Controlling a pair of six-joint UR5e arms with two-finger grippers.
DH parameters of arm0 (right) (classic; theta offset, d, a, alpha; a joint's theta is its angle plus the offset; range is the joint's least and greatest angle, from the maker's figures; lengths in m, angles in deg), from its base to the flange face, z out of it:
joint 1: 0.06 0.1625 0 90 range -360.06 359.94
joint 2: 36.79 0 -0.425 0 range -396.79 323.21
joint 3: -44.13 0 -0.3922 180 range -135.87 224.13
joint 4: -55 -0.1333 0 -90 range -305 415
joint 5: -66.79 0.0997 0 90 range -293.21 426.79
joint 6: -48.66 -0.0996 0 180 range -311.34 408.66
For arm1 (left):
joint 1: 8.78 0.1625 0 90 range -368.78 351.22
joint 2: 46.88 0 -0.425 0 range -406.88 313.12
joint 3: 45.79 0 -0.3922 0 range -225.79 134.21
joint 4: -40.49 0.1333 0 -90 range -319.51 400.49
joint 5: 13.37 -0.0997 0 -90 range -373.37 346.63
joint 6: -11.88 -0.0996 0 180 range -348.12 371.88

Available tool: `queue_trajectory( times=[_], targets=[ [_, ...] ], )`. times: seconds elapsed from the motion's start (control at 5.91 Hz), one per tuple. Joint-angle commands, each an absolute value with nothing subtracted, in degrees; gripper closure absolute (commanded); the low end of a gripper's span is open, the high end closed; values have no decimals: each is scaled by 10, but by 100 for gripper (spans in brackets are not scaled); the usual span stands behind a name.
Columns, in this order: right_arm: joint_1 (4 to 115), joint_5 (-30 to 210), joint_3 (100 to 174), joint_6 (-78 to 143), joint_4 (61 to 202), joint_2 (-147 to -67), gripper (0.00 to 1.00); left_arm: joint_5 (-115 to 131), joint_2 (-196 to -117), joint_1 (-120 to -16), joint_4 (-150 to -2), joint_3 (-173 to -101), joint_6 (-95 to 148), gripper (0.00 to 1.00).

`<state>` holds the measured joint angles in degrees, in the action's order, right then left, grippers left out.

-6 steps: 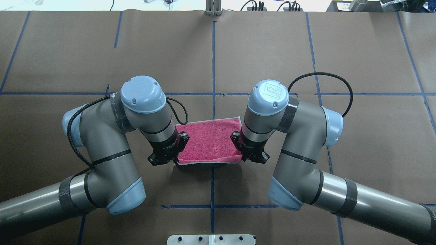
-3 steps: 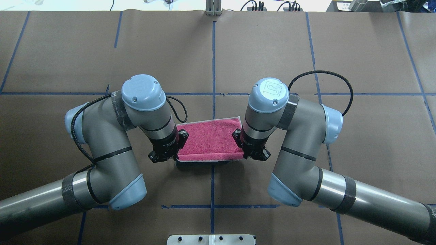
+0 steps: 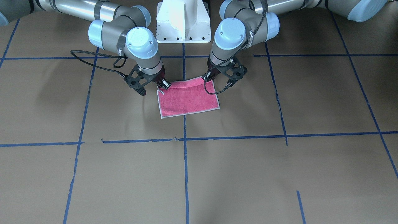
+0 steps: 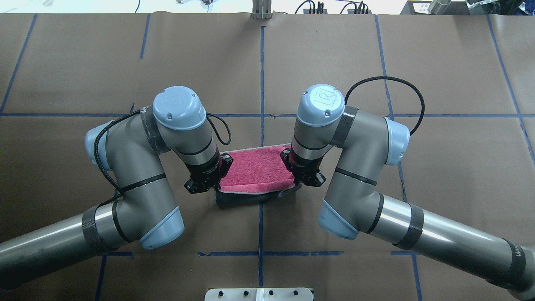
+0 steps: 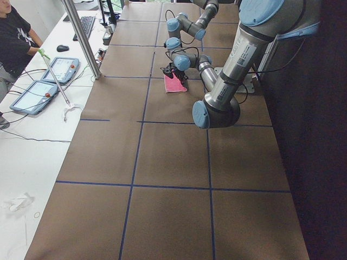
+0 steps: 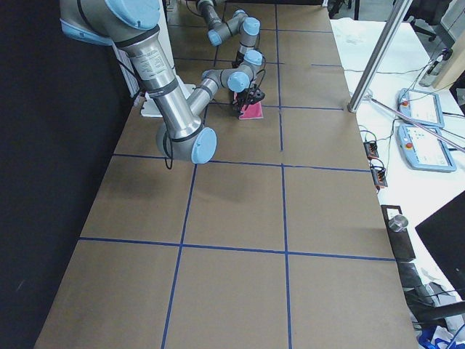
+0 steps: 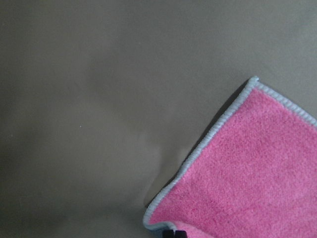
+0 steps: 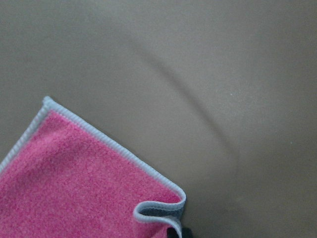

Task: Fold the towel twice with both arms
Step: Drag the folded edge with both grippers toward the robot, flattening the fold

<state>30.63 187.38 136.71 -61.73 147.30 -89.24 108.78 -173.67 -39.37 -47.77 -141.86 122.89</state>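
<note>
Small square pink-red terry towel (image 4: 255, 169), whitish hem, laid on brown paper-covered table (image 4: 334, 54) between arms. Near edge raised, dark grey underside shown. Black claw left gripper (image 4: 214, 190) clamped on towel's near-left corner, black claw right gripper (image 4: 297, 183) on near-right corner.

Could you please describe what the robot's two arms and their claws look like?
Both the left arm and right arm are silver-grey tubes with light blue joint caps, one bearing an embossed logo. Dark bands wrap the tubes, and a black braided cable loops off each wrist. The left claw and right claw are black open-frame pieces.
</note>
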Motion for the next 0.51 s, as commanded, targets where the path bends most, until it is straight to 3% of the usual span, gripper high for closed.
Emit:
queue_trajectory(
  times=[0.0, 0.34],
  targets=[
    [326, 1886, 1364, -616, 1475, -892, 100, 1089, -1737, -407, -491, -1412, 1227, 100],
    [340, 1898, 1362, -616, 1475, -891, 100, 1094, -1737, -416, -492, -1411, 1227, 100]
  ],
)
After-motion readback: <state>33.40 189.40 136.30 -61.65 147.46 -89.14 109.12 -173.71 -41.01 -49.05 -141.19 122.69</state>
